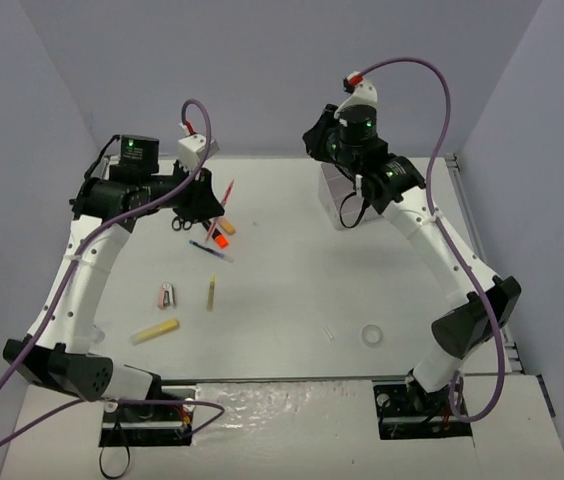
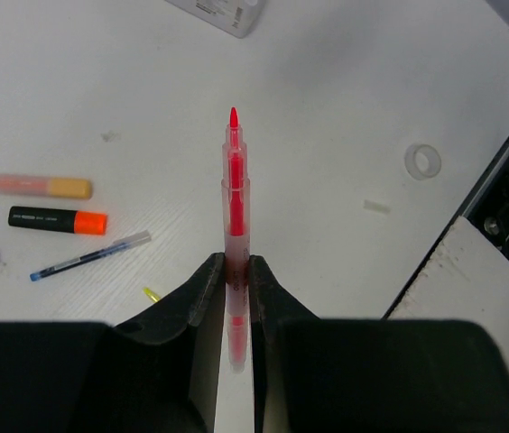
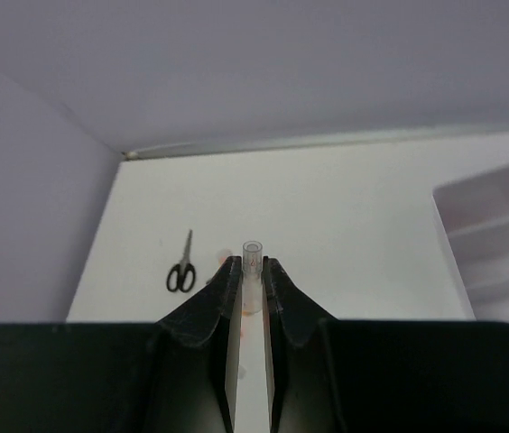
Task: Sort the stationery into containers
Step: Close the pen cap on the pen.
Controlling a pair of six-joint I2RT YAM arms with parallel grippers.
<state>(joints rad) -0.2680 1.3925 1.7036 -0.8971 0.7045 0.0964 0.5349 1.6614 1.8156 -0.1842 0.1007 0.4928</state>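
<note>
My left gripper hangs above the counter, clamped on a pink pen. My right gripper, held level, pinches a clear cap.

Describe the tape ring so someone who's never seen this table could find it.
Start at the right arm's base at the table's near edge. Just ahead of it, slightly toward the centre, lies the tape ring, flat. It is the only round, hollow item; the small clear piece beside it is a short stick.
</note>
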